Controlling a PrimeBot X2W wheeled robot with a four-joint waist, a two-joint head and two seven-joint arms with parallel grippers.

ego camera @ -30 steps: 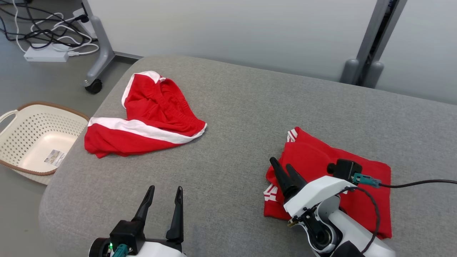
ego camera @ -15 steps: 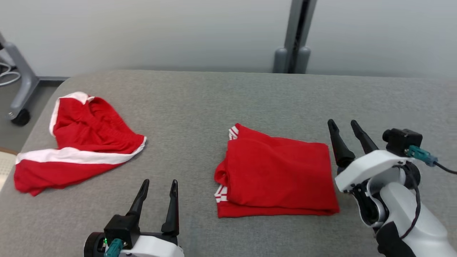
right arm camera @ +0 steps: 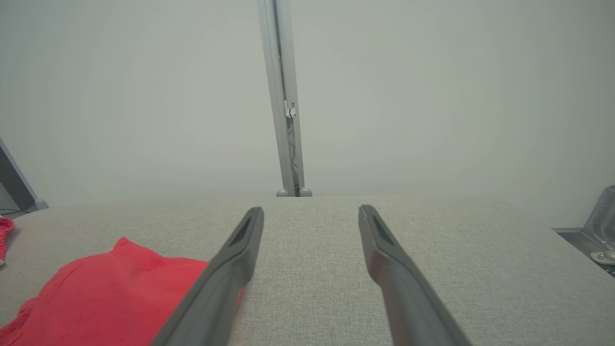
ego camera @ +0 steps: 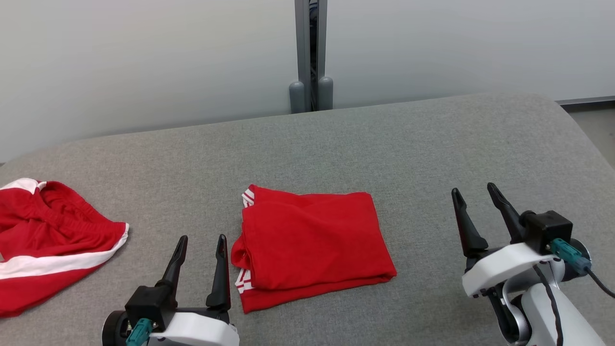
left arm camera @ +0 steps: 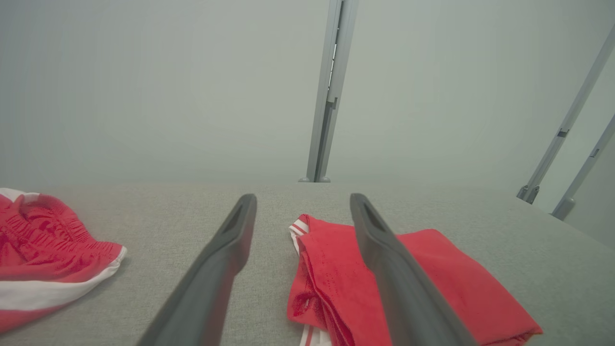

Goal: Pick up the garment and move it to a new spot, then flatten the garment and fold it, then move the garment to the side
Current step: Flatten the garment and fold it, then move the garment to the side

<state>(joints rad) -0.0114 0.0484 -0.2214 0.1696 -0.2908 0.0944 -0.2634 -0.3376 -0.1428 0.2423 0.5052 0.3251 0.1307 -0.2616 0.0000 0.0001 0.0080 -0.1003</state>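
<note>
A red garment [ego camera: 312, 240] with white striped trim lies folded into a rectangle near the middle of the grey padded table [ego camera: 408, 144]. My left gripper [ego camera: 202, 237] is open just left of its near left corner, with nothing between the fingers. My right gripper [ego camera: 473, 188] is open well to the garment's right, also empty and apart from it. In the left wrist view the folded garment [left arm camera: 461, 283] lies behind the right finger of the left gripper [left arm camera: 302, 198]. The right wrist view has the garment [right arm camera: 120, 288] at lower left of the right gripper [right arm camera: 311, 209].
A second red garment with a white band [ego camera: 43, 240] lies crumpled at the table's left end, seen as that same crumpled garment [left arm camera: 48, 250] in the left wrist view. A grey post [ego camera: 311, 57] stands against the pale wall behind the table. The table's right end curves down at the far right.
The head camera has swung right, so the whole picture shifted left and the basket left it. My right gripper came off the folded garment and now stands to its right.
</note>
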